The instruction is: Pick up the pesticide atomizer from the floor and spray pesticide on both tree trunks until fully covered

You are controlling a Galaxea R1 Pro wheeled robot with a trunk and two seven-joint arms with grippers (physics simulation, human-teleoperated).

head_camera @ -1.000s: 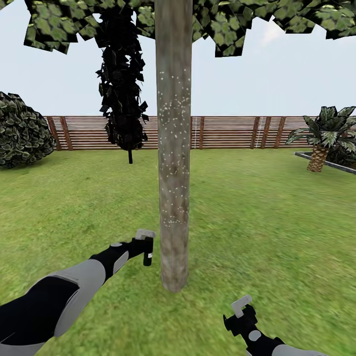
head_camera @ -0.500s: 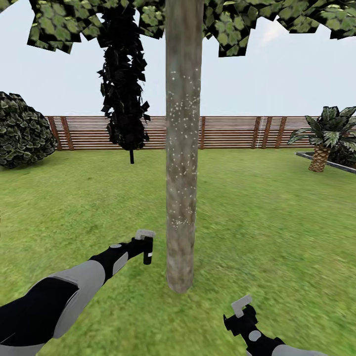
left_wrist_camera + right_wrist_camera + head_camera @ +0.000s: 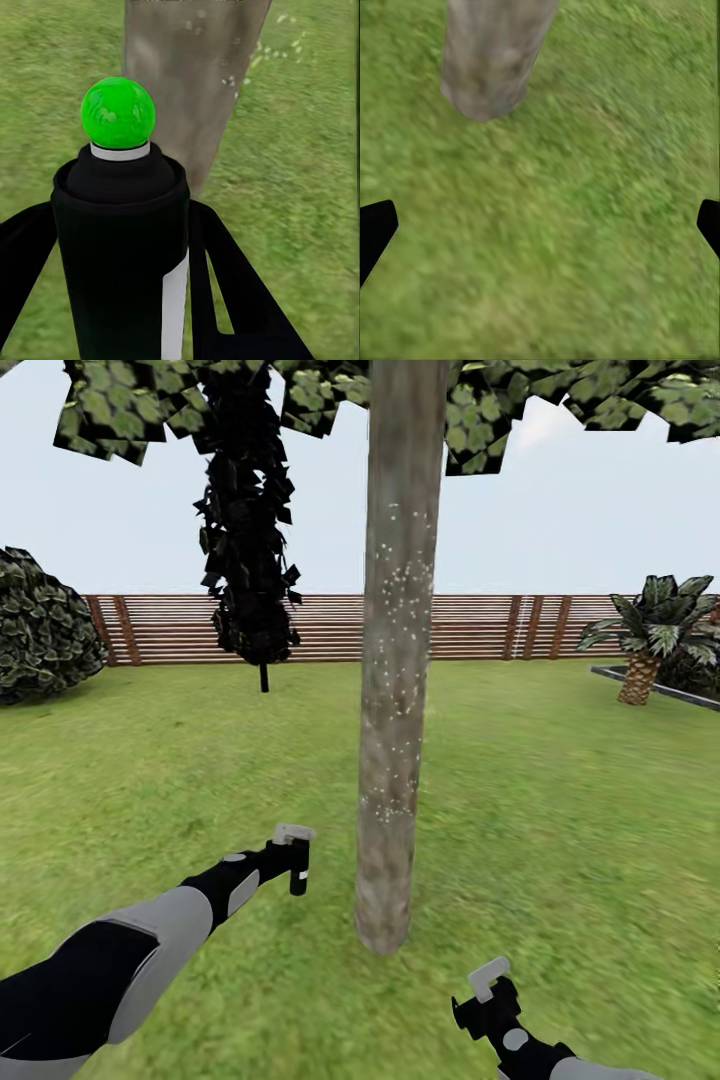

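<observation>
Since the tree trunk carries pesticide specks only mid-height, left gripper is clamped on the pesticide atomizer, at trunk's 9 o'clock, aimed low. Right gripper idles, jaws apart.

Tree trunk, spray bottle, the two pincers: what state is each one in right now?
Tree trunk: upright, white specks over its middle, lower part bare.
Spray bottle: held off the grass, green dot on top, beside the trunk.
Left pincer: shut on the spray bottle.
Right pincer: open, empty, over grass.
</observation>
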